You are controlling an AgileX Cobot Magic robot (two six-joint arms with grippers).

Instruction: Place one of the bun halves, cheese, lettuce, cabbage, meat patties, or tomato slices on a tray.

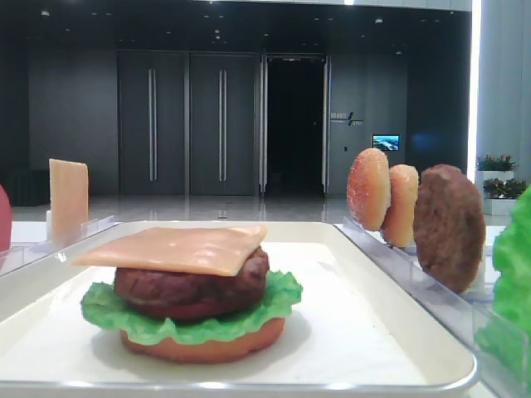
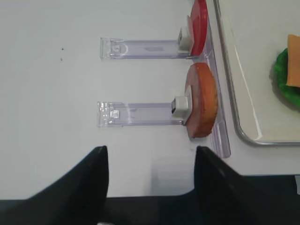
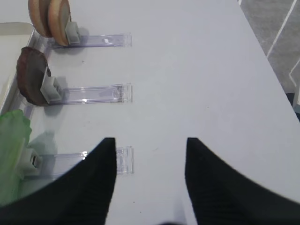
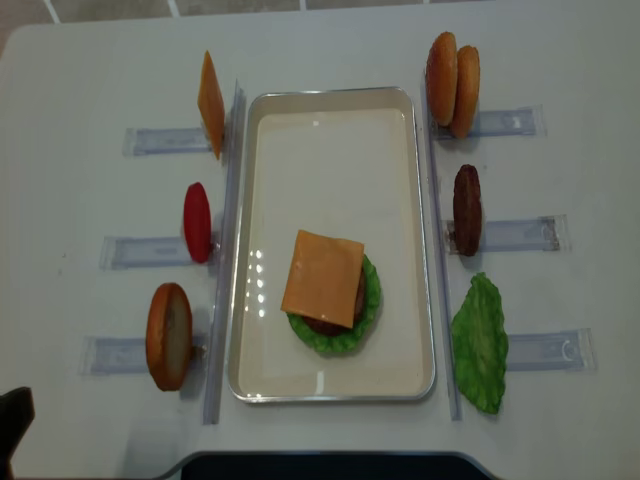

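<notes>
On the white tray [image 4: 330, 105] stands a stack: flat bun half [image 1: 203, 347], lettuce [image 4: 372, 300], meat patty [image 1: 191, 286] and a cheese slice [image 4: 322, 278] on top. In the left racks stand another cheese slice [image 4: 211, 103], a tomato slice [image 4: 197, 222] and a bun half [image 4: 168, 335]. The right racks hold two bun halves [image 4: 452, 70], a patty [image 4: 466, 209] and a lettuce leaf [image 4: 480, 343]. My left gripper [image 2: 150, 152] hangs open and empty near the table's front edge, short of the bun half [image 2: 202, 100]. My right gripper [image 3: 150, 143] is open and empty, right of the lettuce [image 3: 11, 150].
Clear plastic racks [image 4: 150, 250] [image 4: 520, 233] jut outward from long clear strips on both sides of the tray. The table's dark front edge [image 2: 154, 206] lies just below my left gripper. A grey floor [image 3: 281, 37] shows beyond the table's right edge.
</notes>
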